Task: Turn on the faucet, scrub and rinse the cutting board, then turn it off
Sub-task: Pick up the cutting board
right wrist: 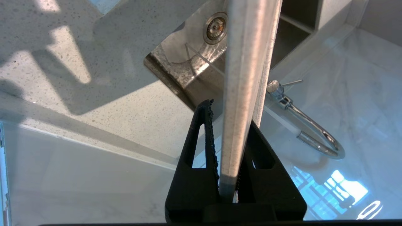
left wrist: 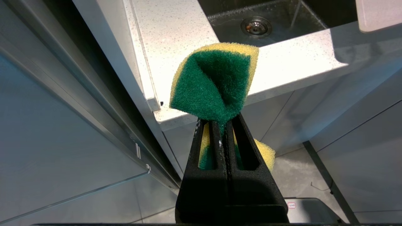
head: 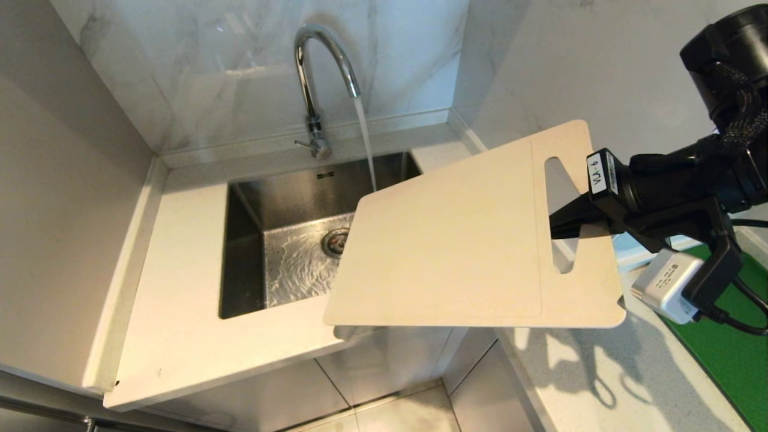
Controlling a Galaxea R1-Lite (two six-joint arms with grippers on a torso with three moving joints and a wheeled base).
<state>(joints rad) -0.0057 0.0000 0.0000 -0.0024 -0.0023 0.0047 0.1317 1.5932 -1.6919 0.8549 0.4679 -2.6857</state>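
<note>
The chrome faucet (head: 318, 66) is running; a stream of water (head: 366, 144) falls into the steel sink (head: 240, 252), and its thin lever (head: 303, 143) sticks out at the base. My right gripper (head: 567, 225) is shut on the cream cutting board (head: 468, 240) at its handle slot. It holds the board steeply tilted in the air over the sink's right front corner, beside the stream. In the right wrist view the cutting board (right wrist: 248, 47) runs edge-on between the right gripper (right wrist: 229, 116) jaws, with the faucet (right wrist: 314, 131) beyond. My left gripper (left wrist: 221, 121), raised in front of the counter, is shut on a green-and-yellow sponge (left wrist: 213, 81).
White speckled counter (head: 180, 288) surrounds the sink and continues on the right (head: 600, 384). A green mat (head: 726, 354) lies at the far right. Marble wall stands behind the faucet. The drain (head: 336, 240) shows in the wet sink floor. Tiled floor lies below the counter edge.
</note>
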